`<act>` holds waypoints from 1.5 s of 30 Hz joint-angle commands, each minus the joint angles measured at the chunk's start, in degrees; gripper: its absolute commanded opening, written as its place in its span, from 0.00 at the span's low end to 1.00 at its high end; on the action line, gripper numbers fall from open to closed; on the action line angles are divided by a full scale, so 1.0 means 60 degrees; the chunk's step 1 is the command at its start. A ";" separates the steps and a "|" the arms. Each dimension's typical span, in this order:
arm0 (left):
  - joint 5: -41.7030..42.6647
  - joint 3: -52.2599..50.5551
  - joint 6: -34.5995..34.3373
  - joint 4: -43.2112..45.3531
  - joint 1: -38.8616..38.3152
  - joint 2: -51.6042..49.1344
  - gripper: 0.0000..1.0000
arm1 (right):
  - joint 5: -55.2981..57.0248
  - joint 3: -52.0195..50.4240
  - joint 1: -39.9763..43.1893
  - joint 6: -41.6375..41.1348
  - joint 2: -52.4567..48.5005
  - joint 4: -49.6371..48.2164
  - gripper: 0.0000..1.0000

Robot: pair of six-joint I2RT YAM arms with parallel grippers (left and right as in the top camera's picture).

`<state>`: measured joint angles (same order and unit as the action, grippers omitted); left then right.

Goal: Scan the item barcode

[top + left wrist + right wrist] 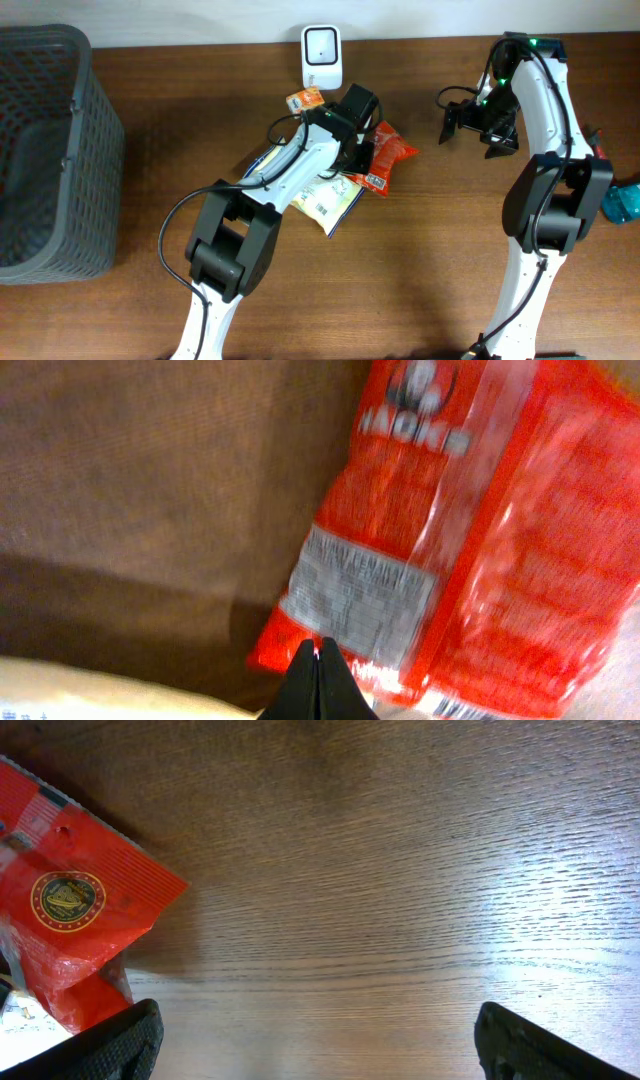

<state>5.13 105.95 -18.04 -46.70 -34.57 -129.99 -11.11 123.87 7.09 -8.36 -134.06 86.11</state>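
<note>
**Inspection note: packet gripped, scan not yet made**

Progress – The red foil snack packet (388,152) lies on the brown wooden tabletop (420,270), just below and right of the white box-shaped scanner (322,55) at the back edge. The left tool (318,660) is clenched tight, its tips meeting on the packet's lower edge; by appearance it has pinched the seam. The right tool (315,1030) is released, jaws wide, hovering over bare wood with nothing between them and only a corner of the packet in its view. In my judgement the grasp is the only step done. Lifting the packet, turning its code toward the scanner window and presenting it all remain.

Not verifiable – A white printed panel (360,598) shows on the packet in the left wrist view, but it is blurred; I cannot confirm it carries the barcode. How much seam the tips hold is hidden behind them. From overhead, the left arm covers much of a pale blue-edged packet (335,205) and part of the red one. A small orange packet (305,98) sits beside the scanner, too small to read. The dark grey mesh basket (50,150) is cut off at the left – contents not visible.
</note>
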 commanded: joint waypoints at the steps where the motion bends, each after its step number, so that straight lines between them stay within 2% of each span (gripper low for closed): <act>1: 0.0011 -0.0022 -0.0353 0.0251 -0.0036 -0.0106 0.00 | -0.0080 0.0142 -0.0007 0.0069 0.0266 0.0004 0.98; 4: 0.0004 -0.0029 -0.0747 0.0262 -0.0098 -0.0142 0.00 | -0.0080 0.0142 -0.0007 0.0069 0.0266 0.0004 0.98; 10: 0.0142 -0.0029 -0.0772 0.0747 -0.0419 -0.0667 0.00 | -0.0080 0.0142 -0.0007 0.0069 0.0266 0.0004 0.98; 12: 0.0805 -0.0029 -0.0204 0.0841 -0.0586 -0.0758 0.00 | -0.0080 0.0142 -0.0007 0.0069 0.0266 0.0004 0.98; 14: 0.1872 0.0040 0.0841 0.1140 -0.0634 -0.0732 0.00 | -0.0080 0.0142 -0.0007 0.0069 0.0266 0.0004 0.98; 17: 0.2014 0.0430 0.1253 0.0962 -0.0612 -0.0681 0.00 | -0.0080 0.0142 -0.0007 0.0069 0.0266 0.0004 0.98; 21: 0.2004 0.1366 0.1246 -0.0222 -0.0299 -0.0423 0.00 | -0.0080 0.0142 -0.0007 0.0069 0.0266 0.0004 0.99; 23: 0.1756 0.1854 0.1242 -0.1333 -0.0066 -0.0175 0.00 | -0.0080 0.0142 -0.0007 0.0069 0.0266 0.0004 0.98; 26: 0.0146 0.2422 0.1144 -0.3442 0.0255 0.0357 0.00 | -0.0080 0.0142 -0.0007 0.0069 0.0266 0.0004 0.98; 29: -0.1341 0.2586 0.0583 -0.5668 0.0594 0.0823 0.00 | -0.0080 0.0142 -0.0007 0.0069 0.0266 0.0004 0.98; 35: -0.1621 0.2583 0.0525 -0.8342 0.0940 0.0885 0.00 | -0.0080 0.0142 -0.0007 0.0069 0.0266 0.0004 0.98; 42: -0.1515 0.1563 0.0623 -0.8269 0.0758 0.0918 0.00 | -0.0080 0.0142 -0.0007 0.0073 0.0266 0.0004 0.98; 45: -0.1494 0.0532 0.0444 -0.7603 0.0634 0.0918 0.00 | -0.0080 0.0142 -0.0007 0.0069 0.0266 0.0004 0.98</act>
<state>-3.49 114.76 -14.20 -95.39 -29.87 -125.62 -11.11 123.87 7.09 -8.38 -134.06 86.13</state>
